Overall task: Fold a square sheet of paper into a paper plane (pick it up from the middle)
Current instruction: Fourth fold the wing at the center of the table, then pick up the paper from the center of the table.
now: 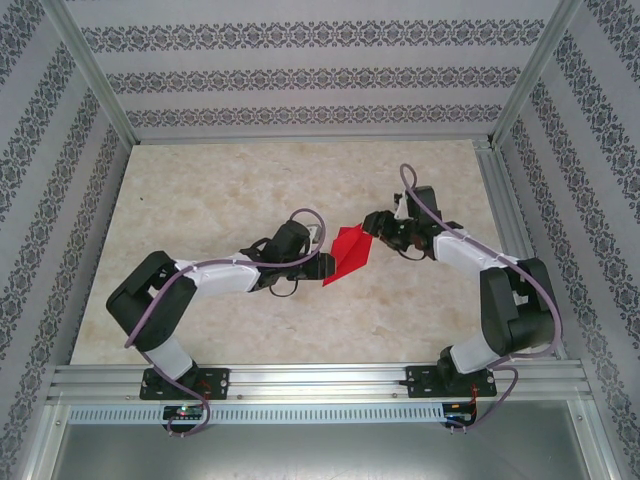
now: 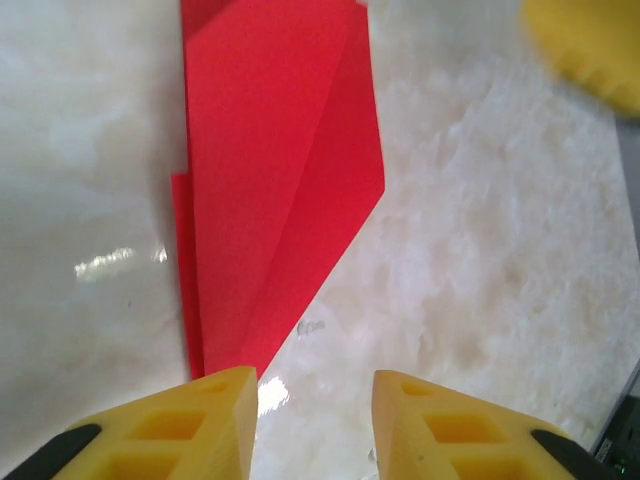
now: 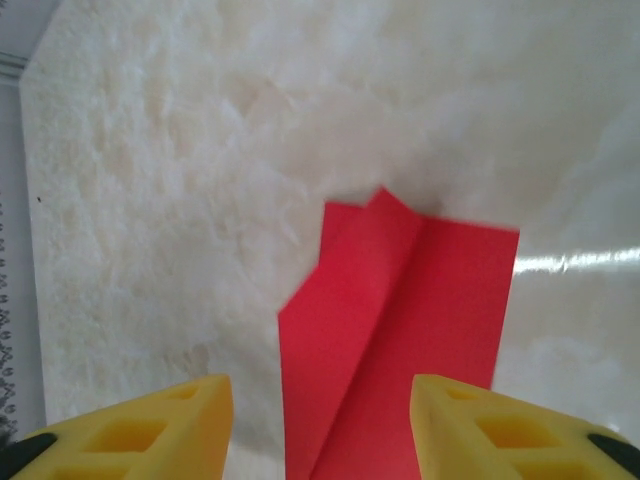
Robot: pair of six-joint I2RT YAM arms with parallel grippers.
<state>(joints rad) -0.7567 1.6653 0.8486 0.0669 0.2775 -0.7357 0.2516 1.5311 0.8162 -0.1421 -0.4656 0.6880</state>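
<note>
The paper plane (image 1: 350, 255) is a bright red folded dart lying flat on the marbled table, between my two grippers. In the left wrist view the paper plane (image 2: 280, 180) runs away from my left gripper (image 2: 314, 420), whose jaws stand open. Its narrow tip ends beside the left yellow finger (image 2: 200, 420), and the gap holds nothing. My right gripper (image 3: 322, 420) is open too, and the creased paper plane (image 3: 400, 330) reaches down into the space between its fingers without being pinched. From above, the left gripper (image 1: 328, 263) sits at the plane's lower left end, the right gripper (image 1: 374, 226) at its upper right.
The pale marbled table (image 1: 220, 200) is bounded by patterned walls and aluminium posts (image 1: 95, 75). A metal rail (image 1: 320, 380) carrying both arm bases runs along the near edge. A finger of the right gripper (image 2: 590, 50) shows in the left wrist view.
</note>
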